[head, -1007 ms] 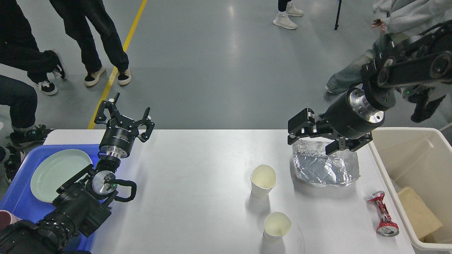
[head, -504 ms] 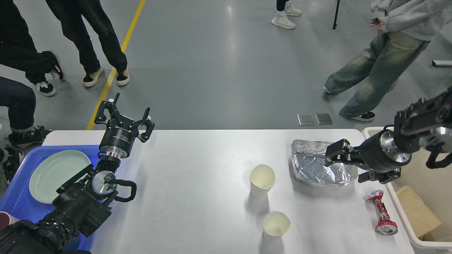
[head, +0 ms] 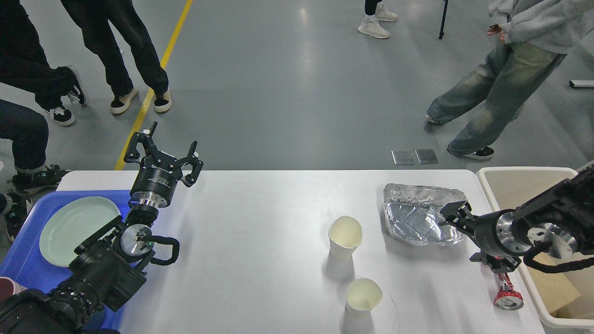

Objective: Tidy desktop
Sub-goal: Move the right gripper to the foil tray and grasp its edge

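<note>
The white desktop (head: 260, 264) carries a crumpled silver foil tray (head: 417, 211) at the far right, two white paper cups (head: 345, 236) (head: 364, 297) right of the middle, and a crushed red can (head: 506, 293) near the front right edge. My right gripper (head: 466, 236) is open and empty, low over the table between the foil tray and the can, with its upper finger at the foil's right edge. My left gripper (head: 162, 153) is open and empty, raised over the far left edge of the desktop.
A beige bin (head: 510, 178) stands off the right edge with brown paper inside. A blue tray (head: 23, 269) with a pale green plate (head: 76, 229) sits at the left. People stand on the floor beyond the table.
My right arm has dropped from above the foil tray toward the front right, and its gripper now sits low between the foil and the can. The left arm has not moved.
</note>
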Controlling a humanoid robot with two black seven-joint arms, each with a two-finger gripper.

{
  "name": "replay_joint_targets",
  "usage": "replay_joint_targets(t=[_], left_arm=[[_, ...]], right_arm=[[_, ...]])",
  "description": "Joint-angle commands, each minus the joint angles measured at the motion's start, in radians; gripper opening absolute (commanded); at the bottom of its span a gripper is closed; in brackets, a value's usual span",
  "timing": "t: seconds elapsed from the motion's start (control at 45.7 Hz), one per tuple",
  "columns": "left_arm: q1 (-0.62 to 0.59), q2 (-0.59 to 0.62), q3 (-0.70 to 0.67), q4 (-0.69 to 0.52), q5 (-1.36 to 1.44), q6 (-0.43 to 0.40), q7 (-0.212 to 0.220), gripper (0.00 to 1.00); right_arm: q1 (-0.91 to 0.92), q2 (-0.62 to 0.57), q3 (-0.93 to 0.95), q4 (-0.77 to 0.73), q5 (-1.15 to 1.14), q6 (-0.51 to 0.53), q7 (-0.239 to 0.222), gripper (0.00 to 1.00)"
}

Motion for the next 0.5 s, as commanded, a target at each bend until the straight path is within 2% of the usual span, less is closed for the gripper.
replay_joint_targets(t=[0.0,0.482], left_arm=[[0.0,0.0,0.0,0.0,0.0,0.0,0.0,0.97],[0.0,0.0,0.0,0.0,0.0,0.0,-0.001,0.97]], right_arm=[[0.015,-0.002,0.011,0.033,0.001,-0.015,-0.003,1.0],[0.012,0.001,0.014,0.035,0.001,-0.043,0.0,1.0]])
